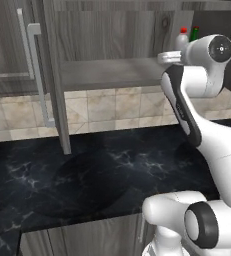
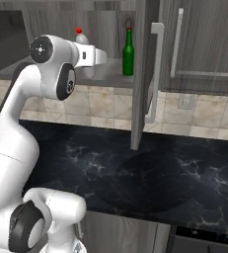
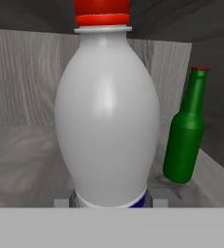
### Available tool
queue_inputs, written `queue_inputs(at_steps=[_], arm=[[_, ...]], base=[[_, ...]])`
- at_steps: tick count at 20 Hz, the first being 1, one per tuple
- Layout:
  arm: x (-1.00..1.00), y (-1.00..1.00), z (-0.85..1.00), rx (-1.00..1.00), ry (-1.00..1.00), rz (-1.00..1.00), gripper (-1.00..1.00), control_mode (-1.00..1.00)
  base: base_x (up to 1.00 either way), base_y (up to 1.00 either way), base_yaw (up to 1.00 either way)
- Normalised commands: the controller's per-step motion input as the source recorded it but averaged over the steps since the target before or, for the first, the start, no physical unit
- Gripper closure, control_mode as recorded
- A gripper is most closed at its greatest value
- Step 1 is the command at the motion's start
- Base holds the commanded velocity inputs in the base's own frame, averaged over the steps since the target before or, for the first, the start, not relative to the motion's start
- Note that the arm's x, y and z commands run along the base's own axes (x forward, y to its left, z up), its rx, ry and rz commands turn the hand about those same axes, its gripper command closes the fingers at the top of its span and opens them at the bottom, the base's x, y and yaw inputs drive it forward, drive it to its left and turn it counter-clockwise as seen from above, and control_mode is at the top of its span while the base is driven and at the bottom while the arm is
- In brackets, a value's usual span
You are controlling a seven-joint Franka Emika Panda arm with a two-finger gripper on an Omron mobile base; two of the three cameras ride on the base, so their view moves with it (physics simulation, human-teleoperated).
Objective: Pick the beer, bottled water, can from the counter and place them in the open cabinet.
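My arm reaches into the open cabinet (image 1: 107, 72). The bottled water (image 3: 108, 121), white with a red cap, stands upright between my fingertips, and my gripper (image 3: 109, 202) is shut on its lower body. Its base is hidden, so I cannot tell whether it rests on the shelf. Its cap shows above my hand in both base views (image 1: 182, 36) (image 2: 79, 33). The beer (image 3: 185, 131), a green bottle, stands on the shelf just right of it, apart from it (image 2: 128, 52) (image 1: 194, 33). The can is out of view.
The cabinet door (image 2: 140, 74) hangs open edge-on to the right of the beer, its long silver handle (image 2: 155, 69) facing out. Below lies the black marble counter (image 1: 112, 170) with a tiled backsplash (image 1: 102, 107) behind it. The cabinet's back wall (image 3: 26, 82) is close behind the bottles.
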Motion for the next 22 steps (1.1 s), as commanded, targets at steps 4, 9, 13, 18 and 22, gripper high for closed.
queue_inputs(at_steps=[4, 9, 13, 18, 22], arm=[[0.41, -0.01, -0.04, 0.00, 0.00, 0.00, 1.00, -1.00], [0.38, -0.03, -0.04, 0.00, 0.00, 0.00, 1.00, -1.00], [0.35, -0.03, -0.07, 0.00, 0.00, 0.00, 1.00, -1.00], [0.33, -0.03, -0.05, 0.00, 0.00, 0.00, 1.00, -1.00], [0.19, -0.01, -0.11, 0.00, 0.00, 0.00, 1.00, -1.00]], base=[[0.00, 0.00, 0.00], [0.00, 0.00, 0.00], [0.00, 0.00, 0.00], [0.00, 0.00, 0.00], [0.00, 0.00, 0.00]])
